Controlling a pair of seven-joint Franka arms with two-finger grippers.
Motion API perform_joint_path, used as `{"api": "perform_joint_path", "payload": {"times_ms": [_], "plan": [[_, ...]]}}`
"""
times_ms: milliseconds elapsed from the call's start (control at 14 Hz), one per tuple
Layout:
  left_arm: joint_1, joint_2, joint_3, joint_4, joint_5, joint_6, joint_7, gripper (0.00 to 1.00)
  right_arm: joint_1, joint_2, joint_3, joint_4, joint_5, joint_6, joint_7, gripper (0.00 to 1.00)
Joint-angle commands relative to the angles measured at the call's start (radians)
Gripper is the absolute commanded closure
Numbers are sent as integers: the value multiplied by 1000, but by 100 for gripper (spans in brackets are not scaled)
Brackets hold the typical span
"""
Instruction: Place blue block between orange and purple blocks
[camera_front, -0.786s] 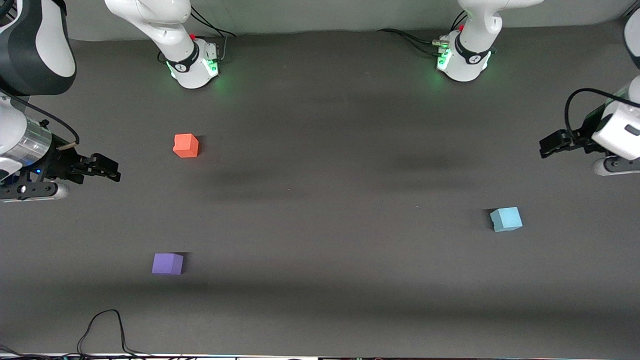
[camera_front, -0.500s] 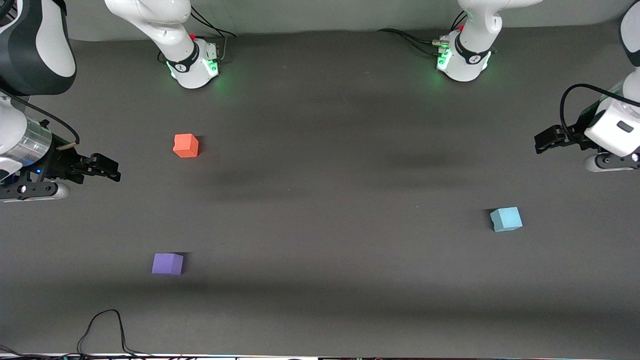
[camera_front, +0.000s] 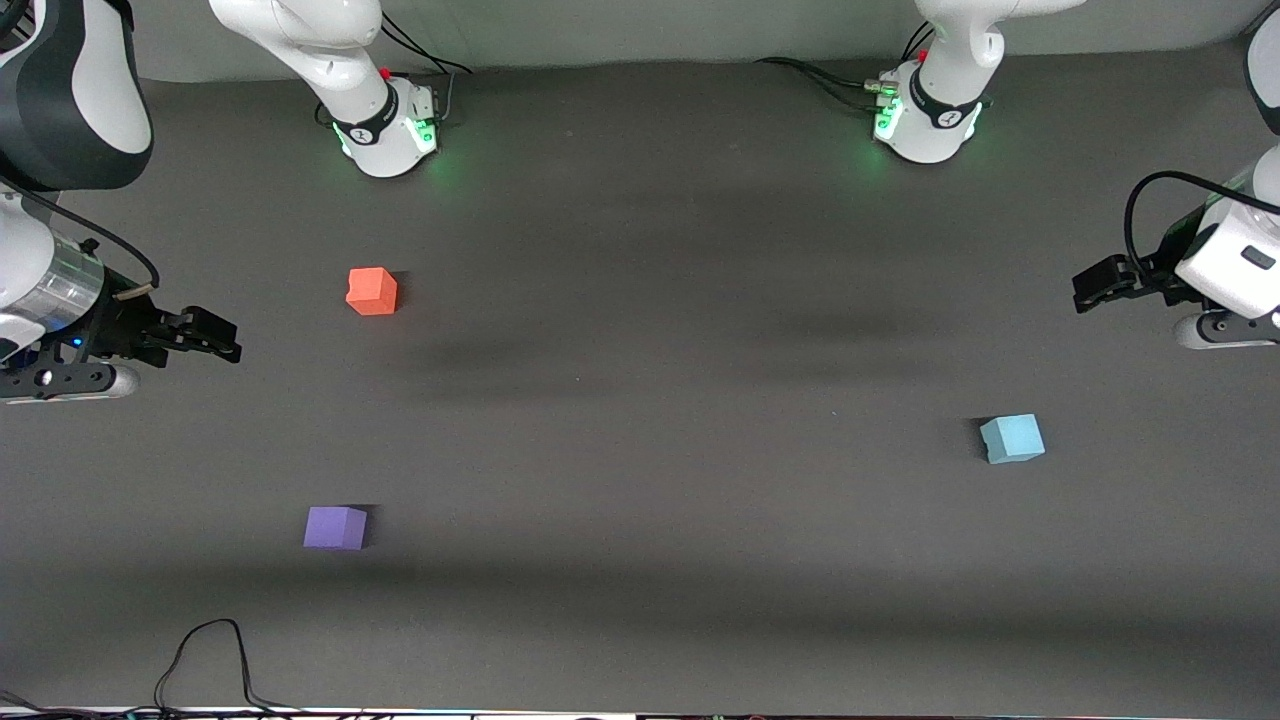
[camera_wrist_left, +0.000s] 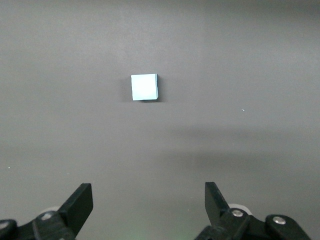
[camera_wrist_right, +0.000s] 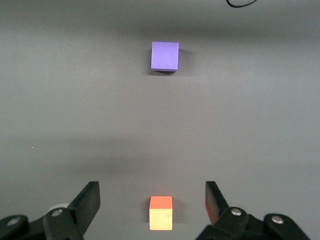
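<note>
Purple block (camera_front: 335, 527) nearest the front camera, blue block (camera_front: 1012, 438) farther back toward the left arm's end, orange block (camera_front: 372, 291) farther than purple, left gripper (camera_front: 1095, 283) raised near blue block, fingers spread, empty, right gripper (camera_front: 215, 336) waiting near orange, likewise spread.

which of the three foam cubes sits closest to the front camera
The purple block. It lies lowest in the front view, toward the right arm's end of the table; the blue block sits farther back, and the orange block farthest of all.
</note>
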Motion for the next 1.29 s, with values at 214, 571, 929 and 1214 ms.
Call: {"api": "perform_joint_path", "payload": {"times_ms": [214, 571, 929, 1214], "plan": [[2, 11, 3, 26, -5, -32, 43, 0, 6, -23, -7, -27, 7, 22, -18, 6], [30, 83, 12, -7, -6, 42, 109, 0, 3, -26, -9, -27, 7, 20, -25, 6], [75, 256, 30, -18, -17, 157, 156, 0, 2, -27, -10, -32, 9, 20, -23, 6], [87, 414, 30, -15, -14, 336, 155, 0, -6, -30, -10, -43, 9, 19, -25, 6]]}}
